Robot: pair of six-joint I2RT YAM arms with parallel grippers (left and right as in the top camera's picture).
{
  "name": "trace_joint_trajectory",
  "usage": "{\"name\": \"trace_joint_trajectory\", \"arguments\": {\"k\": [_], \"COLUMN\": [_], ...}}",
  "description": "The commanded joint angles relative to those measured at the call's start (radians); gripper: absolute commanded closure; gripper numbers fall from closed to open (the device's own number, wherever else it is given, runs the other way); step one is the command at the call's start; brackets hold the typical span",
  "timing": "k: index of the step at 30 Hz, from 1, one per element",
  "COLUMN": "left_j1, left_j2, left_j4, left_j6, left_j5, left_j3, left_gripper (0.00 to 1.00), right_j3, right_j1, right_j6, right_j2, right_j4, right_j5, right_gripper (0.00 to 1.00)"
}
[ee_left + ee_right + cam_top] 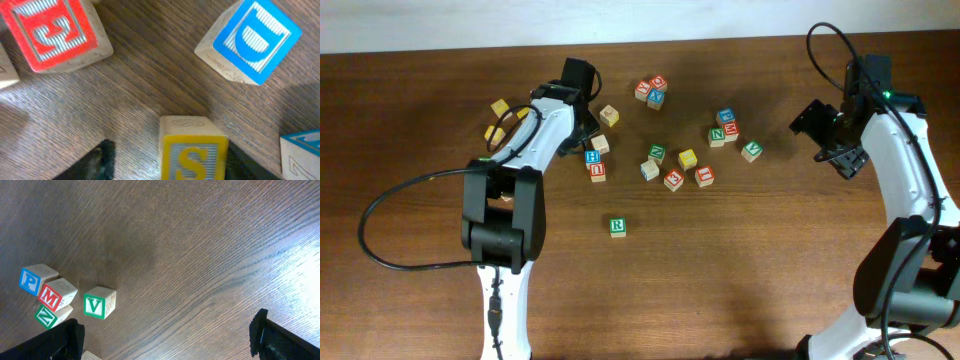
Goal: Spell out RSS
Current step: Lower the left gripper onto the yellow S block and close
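A yellow S on a striped, yellow-bordered face is read on the S cube [192, 150]. It is a pale wooden block with softened edges, set on the dark, grained table [150, 75] between the fingers of the left gripper [170, 149]. The fingers are drawn in to a middling width. The black one at the right of the wrist view is seen against the block, while the other is parted from it by bare wood, so no grip is shown. Beyond it, a turned E is read on a red cube [55, 32] and a D on a blue cube [250, 40]. The R cube [617, 226], green-bordered with a green R, is found alone, well apart from the other cubes. The right gripper [166, 325] is spread wide over bare wood with nothing held. Near it, P [30, 280], M [50, 297] and V [95, 305] are read on blue, red and green faces.
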Motion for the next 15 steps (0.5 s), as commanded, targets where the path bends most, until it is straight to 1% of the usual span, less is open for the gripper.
{"name": "trace_joint_trajectory", "arguments": {"k": [1,3,5,10,13,15], "left_j1": [0.003,0.003,0.003,0.003,0.003,0.003], "left_j2": [0.006,0.006,0.006,0.008,0.008,0.008], "left_j4": [0.006,0.013,0.021,0.028,0.028,0.029], "left_j6": [-0.007,-0.007,-0.006,-0.007,-0.007,-0.007], "left_j5": [-0.062,-0.072,-0.071,-0.071,-0.071,-0.071], "left_j3": [-0.002,-0.002,-0.002,-0.002,-0.002,-0.002], "left_gripper": [0.52,0.51,0.49,0.56,0.57,0.61], "right_j3": [-0.002,-0.002,-0.002,-0.002,-0.002,-0.002], "right_j1": [-0.003,-0.003,-0.003,-0.003,-0.003,-0.003], "right_j6": [0.008,0.008,0.008,0.008,0.008,0.008], "right_j2": [0.000,0.000,0.000,0.000,0.000,0.000], "right_j4": [0.000,0.000,0.000,0.000,0.000,0.000], "right_j5": [0.010,0.010,0.010,0.010,0.010,0.010], "right_gripper": [0.02,0.02,0.02,0.02,0.02,0.02]}}
